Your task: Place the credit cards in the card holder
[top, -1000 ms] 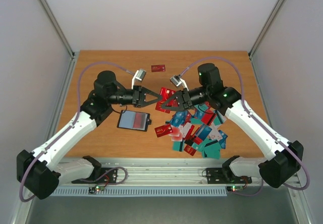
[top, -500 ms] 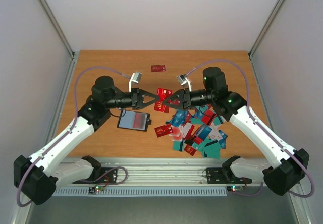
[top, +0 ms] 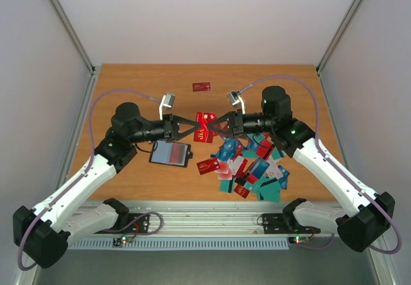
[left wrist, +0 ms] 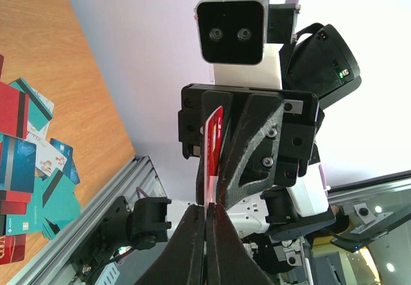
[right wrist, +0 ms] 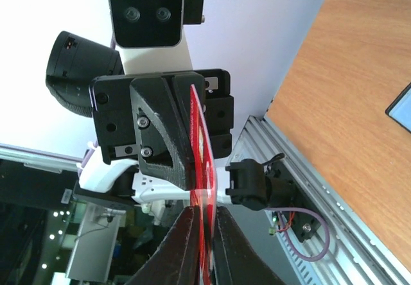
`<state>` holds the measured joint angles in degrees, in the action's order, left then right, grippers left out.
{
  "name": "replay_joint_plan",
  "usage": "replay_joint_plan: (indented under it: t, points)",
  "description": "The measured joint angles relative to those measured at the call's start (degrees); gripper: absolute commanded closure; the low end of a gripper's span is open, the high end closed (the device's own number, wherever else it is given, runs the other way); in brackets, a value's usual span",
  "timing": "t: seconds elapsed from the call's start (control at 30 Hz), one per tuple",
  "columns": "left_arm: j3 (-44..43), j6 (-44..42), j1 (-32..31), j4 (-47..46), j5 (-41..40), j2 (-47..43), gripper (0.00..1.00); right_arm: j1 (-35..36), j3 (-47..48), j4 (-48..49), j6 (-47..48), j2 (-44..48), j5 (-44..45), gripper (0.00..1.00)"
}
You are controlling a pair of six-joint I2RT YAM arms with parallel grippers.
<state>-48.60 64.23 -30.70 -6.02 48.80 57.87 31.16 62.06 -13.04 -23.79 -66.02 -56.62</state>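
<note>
A red credit card [top: 205, 126] hangs in the air above the table, gripped from both sides. My left gripper [top: 197, 128] is shut on its left edge, and my right gripper [top: 216, 126] is shut on its right edge. In the left wrist view my left gripper [left wrist: 207, 211] pinches the card [left wrist: 214, 137] edge-on. In the right wrist view my right gripper [right wrist: 205, 215] has the card [right wrist: 201, 150] between its fingers. The black card holder [top: 171, 153] lies open below my left gripper with a red card in it. The pile of credit cards [top: 252, 166] lies to its right.
One red card [top: 201, 86] lies alone at the far middle of the table. A corner of the card holder [right wrist: 402, 108] shows in the right wrist view. The card pile [left wrist: 26, 169] shows at the left of the left wrist view. The metal rail [top: 205, 224] runs along the near edge.
Both grippers have stayed at about the same height with the red card between them. The left arm's elbow has swung further left and the right arm's further right.
</note>
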Motion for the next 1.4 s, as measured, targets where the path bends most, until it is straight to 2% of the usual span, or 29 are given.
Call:
replay_joint_plan:
  t: [0.17,0.27,0.37,0.43,0.57,0.77,0.97,1.17,1.4]
  points:
    - [0.61,0.61,0.0,-0.37,-0.55,-0.83,0.9,0.0,0.0,0.55,-0.72,0.0,-0.42,0.99]
    - [0.87,0.61,0.0,0.02,-1.07,-0.83,0.62,0.0,0.0,0.44,-0.66,-0.11,-0.68,0.99]
    - [0.76,-0.57,0.0,3.63,-2.97,-1.14,0.56,0.0,0.26,-1.66,0.15,-0.35,-0.15,0.99]
    - [0.04,-2.95,0.13,10.56,-5.51,-1.64,0.57,-0.02,0.85,-4.28,1.25,-1.07,0.98,0.99]
    - [-2.93,-9.4,2.23,27.65,-12.81,-1.6,0.65,0.0,1.53,-9.64,3.3,-3.69,3.96,0.99]
    - [-3.52,-17.73,9.38,45.24,-19.54,-0.28,0.65,1.57,1.49,-12.11,3.52,-8.37,8.09,0.99]
    - [-3.52,-25.0,15.91,54.86,-22.36,3.39,0.65,5.27,1.51,-12.39,1.95,-15.3,11.23,0.99]
    - [-3.52,-31.39,17.14,59.65,-26.4,7.32,0.64,6.75,4.94,-17.25,2.29,-21.57,13.11,0.99]
    - [-4.39,-37.53,18.51,61.27,-31.19,14.38,0.58,6.93,7.37,-17.97,4.39,-28.33,11.17,0.99]
